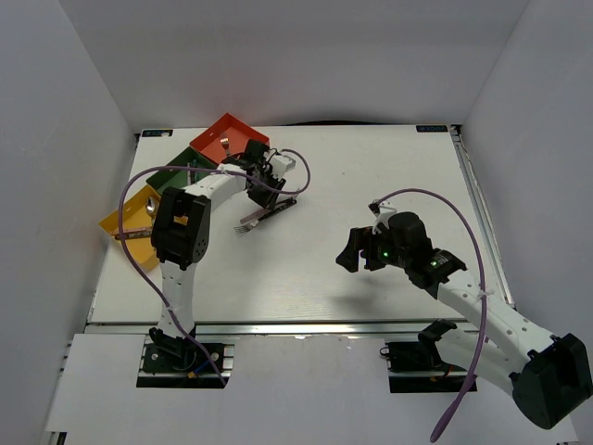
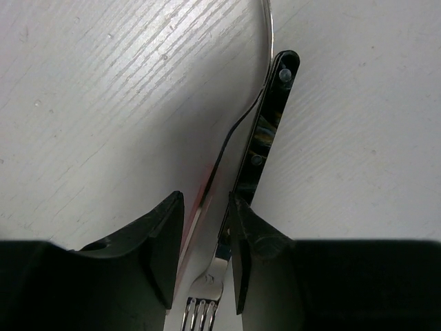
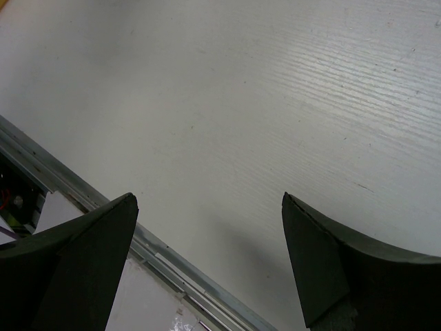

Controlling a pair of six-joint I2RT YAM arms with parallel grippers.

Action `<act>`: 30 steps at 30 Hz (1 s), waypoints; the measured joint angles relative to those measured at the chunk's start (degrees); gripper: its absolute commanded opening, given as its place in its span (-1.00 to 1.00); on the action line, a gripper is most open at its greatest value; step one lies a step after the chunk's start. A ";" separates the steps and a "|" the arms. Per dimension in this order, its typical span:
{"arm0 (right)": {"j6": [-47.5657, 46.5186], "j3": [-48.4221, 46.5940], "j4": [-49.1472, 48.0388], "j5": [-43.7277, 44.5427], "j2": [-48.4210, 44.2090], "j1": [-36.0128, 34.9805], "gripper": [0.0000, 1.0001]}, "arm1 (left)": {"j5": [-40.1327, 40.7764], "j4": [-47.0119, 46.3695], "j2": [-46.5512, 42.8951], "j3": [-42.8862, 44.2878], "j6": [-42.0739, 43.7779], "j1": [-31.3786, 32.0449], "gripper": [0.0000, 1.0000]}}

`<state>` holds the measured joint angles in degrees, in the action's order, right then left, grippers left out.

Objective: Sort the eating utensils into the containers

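The fork (image 2: 265, 117) is sitting left of centre in the overhead frame, stiff, light and slick; its dark handle is probably offering the surest hold. The left fingers (image 2: 162, 241) are straddling its neck, though I cannot tell if they are clamped. Both the wrist and overhead views are revealing a second slim utensil (image 2: 238, 131) alongside. The right fingers (image 3: 89, 248) are gaping wide over bare counter (image 3: 275, 103).

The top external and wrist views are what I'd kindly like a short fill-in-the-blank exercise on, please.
1. The left claw has its fingers on either side of a dark-handled ___.
2. The right claw is wide ___ above the bare table.
3. The tray between the red tray and the yellow tray is ___.
Missing words: fork; open; green.
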<state>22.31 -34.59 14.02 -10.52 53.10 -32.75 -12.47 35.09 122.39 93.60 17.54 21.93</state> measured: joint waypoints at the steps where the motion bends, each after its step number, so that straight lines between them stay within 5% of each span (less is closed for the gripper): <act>1: 0.00 0.00 0.00 -0.02 0.13 0.00 0.79 | -0.07 -0.17 0.35 0.00 -0.02 -0.02 -0.16; 12: -0.11 0.00 0.00 -0.11 0.63 0.00 0.79 | -0.22 -3.28 2.84 0.52 -0.98 -0.09 -0.44; 20: -0.22 0.00 -0.09 -0.13 1.40 0.00 0.79 | -0.15 -3.28 2.89 0.87 -2.01 -0.09 -1.00; 30: -0.22 0.37 -1.66 -0.20 3.13 0.00 0.79 | 12.85 -11.43 -1.75 3.43 -13.42 -0.48 -1.00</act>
<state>22.09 -34.22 12.36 -10.72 56.23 -32.75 0.38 23.66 120.64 97.03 4.12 21.45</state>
